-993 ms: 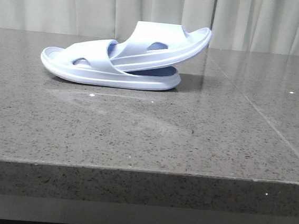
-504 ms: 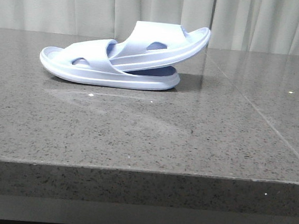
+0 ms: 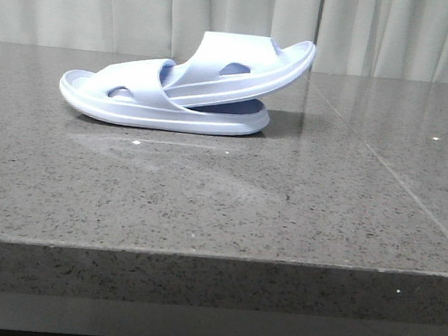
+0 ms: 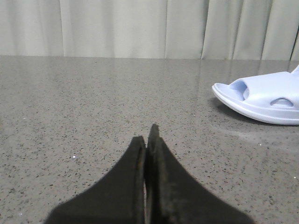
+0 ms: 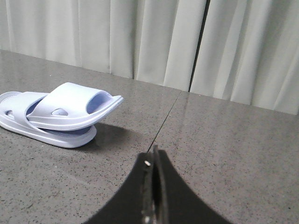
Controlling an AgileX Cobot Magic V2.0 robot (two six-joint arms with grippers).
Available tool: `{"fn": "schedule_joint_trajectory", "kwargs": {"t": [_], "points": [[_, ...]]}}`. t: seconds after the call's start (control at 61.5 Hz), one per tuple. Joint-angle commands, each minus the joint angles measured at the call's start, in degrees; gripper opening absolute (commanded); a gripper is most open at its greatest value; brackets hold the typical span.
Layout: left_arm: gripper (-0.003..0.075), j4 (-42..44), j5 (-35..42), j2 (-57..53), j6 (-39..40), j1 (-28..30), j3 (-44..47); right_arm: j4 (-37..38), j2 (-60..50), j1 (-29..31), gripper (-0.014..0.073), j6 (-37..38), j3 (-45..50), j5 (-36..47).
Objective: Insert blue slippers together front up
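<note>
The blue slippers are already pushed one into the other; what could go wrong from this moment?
1. The upper slipper is only wedged under the strap of the lower slipper and tilts up at one end, so a bump might make it slip out.
2. Both the left gripper and right gripper are shut and low over the table; a careless move could knock the pair.

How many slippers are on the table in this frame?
2. One pale blue foam slide slipper lies flat on the grey stone table, left of centre. The second pale blue slipper is tucked under the first one's strap, its free end tilting up to the right. None seems hidden.
</note>
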State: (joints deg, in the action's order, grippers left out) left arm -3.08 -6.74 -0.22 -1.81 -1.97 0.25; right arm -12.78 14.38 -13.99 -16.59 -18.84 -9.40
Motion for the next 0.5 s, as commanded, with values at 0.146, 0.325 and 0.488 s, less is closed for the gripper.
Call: {"fn": "schedule_joint_trajectory", "kwargs": {"t": [0.146, 0.325, 0.488], "points": [[-0.002, -0.5, 5.0, -0.9, 0.0, 0.1, 0.3, 7.7, 0.3, 4.0, -0.0106, 11.5, 5.3, 15.2], [-0.002, -0.5, 5.0, -0.9, 0.0, 0.1, 0.3, 9.8, -1.4, 6.8, -0.0106, 17.1, 8.4, 9.7], [-0.002, -0.5, 5.0, -0.9, 0.0, 0.1, 0.3, 9.8, -7.5, 9.6, -0.0106, 17.1, 13.0, 8.9]]}}
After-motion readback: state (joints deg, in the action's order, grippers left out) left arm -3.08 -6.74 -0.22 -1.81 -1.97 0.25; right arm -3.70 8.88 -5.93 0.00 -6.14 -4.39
